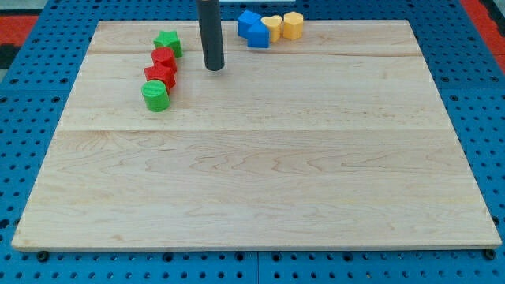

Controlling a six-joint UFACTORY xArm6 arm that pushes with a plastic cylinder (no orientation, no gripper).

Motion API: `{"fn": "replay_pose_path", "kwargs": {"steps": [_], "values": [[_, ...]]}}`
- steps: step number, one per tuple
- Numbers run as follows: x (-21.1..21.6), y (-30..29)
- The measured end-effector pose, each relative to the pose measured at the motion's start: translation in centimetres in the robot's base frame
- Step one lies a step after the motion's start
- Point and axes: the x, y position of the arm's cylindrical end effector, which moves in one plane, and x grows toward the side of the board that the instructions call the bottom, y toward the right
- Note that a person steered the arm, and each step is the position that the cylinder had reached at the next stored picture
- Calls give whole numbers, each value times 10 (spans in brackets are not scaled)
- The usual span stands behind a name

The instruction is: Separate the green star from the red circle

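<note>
The green star [168,42] lies near the board's top left. The red circle [163,57] touches it just below. A red star [160,76] and a green circle [156,96] continue the column downward. My tip [214,68] rests on the board to the right of the red circle, a short gap away, touching no block.
Two blue blocks [252,29], a yellow heart [271,28] and a yellow hexagon [293,24] cluster at the board's top edge, right of the rod. The wooden board [260,173] sits on a blue perforated table.
</note>
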Motion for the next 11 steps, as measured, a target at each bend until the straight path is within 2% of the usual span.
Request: {"fn": "replay_pose_path", "kwargs": {"steps": [2, 5, 7, 9, 11], "values": [[-2, -27], [-59, -39], [-60, -91], [-50, -125], [-61, -153]]}}
